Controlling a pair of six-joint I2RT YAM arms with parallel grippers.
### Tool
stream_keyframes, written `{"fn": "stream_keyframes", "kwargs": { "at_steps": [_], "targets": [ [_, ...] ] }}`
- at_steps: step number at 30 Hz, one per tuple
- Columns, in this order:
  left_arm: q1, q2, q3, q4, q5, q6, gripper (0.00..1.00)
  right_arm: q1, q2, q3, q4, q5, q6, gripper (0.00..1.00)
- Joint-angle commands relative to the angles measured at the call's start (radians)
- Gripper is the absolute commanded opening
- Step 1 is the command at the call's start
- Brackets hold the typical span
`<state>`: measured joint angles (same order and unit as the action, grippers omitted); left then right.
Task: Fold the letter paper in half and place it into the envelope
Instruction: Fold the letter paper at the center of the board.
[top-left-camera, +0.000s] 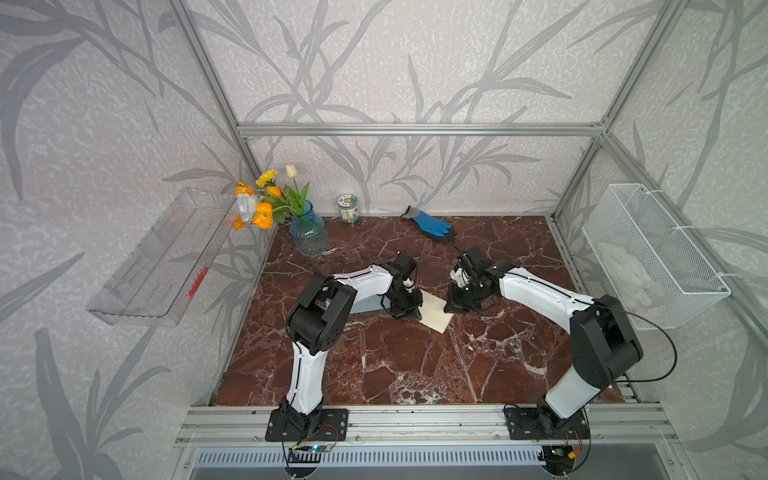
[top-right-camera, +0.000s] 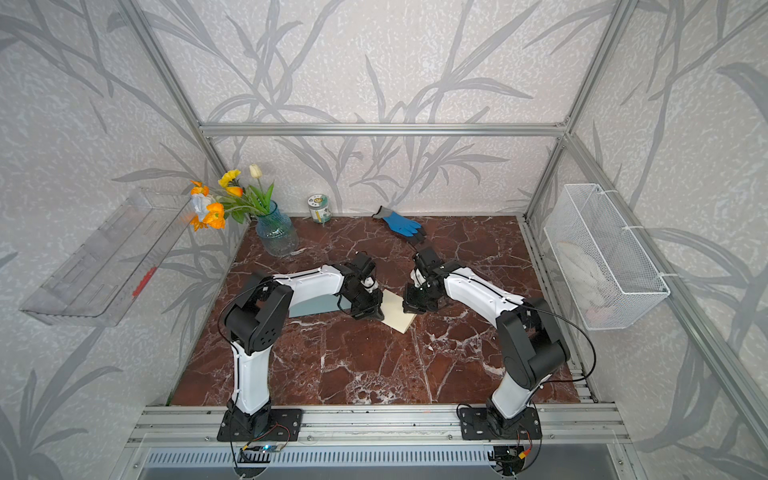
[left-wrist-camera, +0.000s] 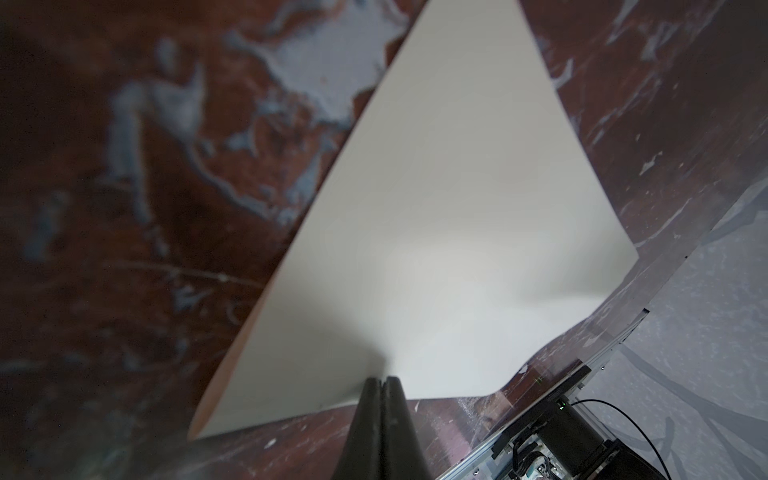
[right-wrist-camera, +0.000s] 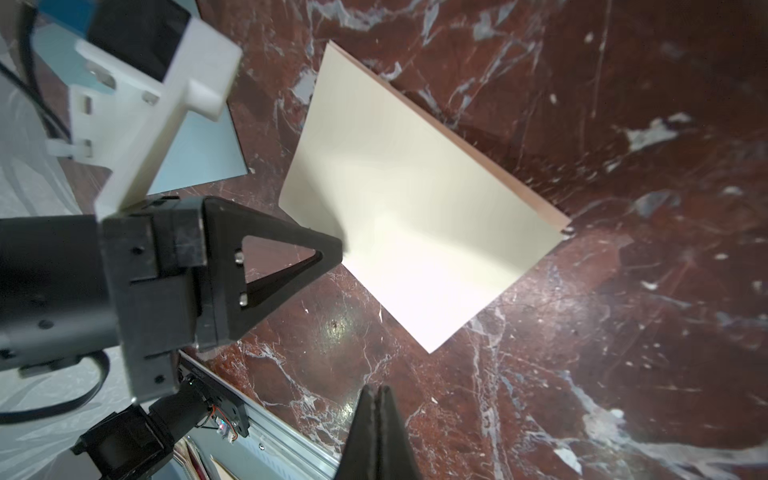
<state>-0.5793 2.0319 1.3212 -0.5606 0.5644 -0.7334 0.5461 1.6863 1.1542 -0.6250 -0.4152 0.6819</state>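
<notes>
Red-brown marble bench (top-left-camera: 415, 365) fills the cell floor, with two white-and-black arms reaching in from the near rail. A clear tray (top-left-camera: 158, 257) hangs on the left wall and a white wire basket (top-left-camera: 656, 257) on the right wall.

The envelope (top-left-camera: 365, 305) (top-right-camera: 309, 307) lies flat mid-bench, mostly hidden under the left arm. The right wrist view shows a gap of bare bench between it and the paper.

The letter paper (top-left-camera: 434, 313) (top-right-camera: 397, 313) sits mid-bench just right of the envelope, between the two grippers. Its left edge is raised off the bench. A tan strip shows along one long edge – can't tell if that is a second layer.

Far side, left to right: blue glass vase (top-left-camera: 307, 235) with flowers, small tin (top-left-camera: 348, 209), blue-and-black glove (top-left-camera: 430, 224).

Left gripper (left-wrist-camera: 382, 380) (top-left-camera: 417, 317): fingers pressed together, pressing down on the paper near its edge.

Right gripper (right-wrist-camera: 376, 390) (top-left-camera: 451, 308): fingers pressed together on nothing – over bare bench just beside the paper's right side.
</notes>
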Motion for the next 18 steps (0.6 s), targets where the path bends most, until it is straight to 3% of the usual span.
{"fn": "stream_keyframes", "kwargs": {
  "at_steps": [1, 8, 18],
  "targets": [
    [-0.004, 0.076, -0.017, -0.008, -0.168, -0.04, 0.0, 0.057, 0.04, -0.01, 0.053, 0.05, 0.121, 0.0],
    [-0.004, 0.072, -0.046, 0.01, -0.181, -0.06, 0.0, 0.078, 0.111, -0.074, 0.219, 0.09, 0.258, 0.0],
    [-0.004, 0.057, -0.062, 0.003, -0.202, -0.054, 0.0, 0.102, 0.197, -0.04, 0.299, 0.067, 0.31, 0.0]
  ]
}}
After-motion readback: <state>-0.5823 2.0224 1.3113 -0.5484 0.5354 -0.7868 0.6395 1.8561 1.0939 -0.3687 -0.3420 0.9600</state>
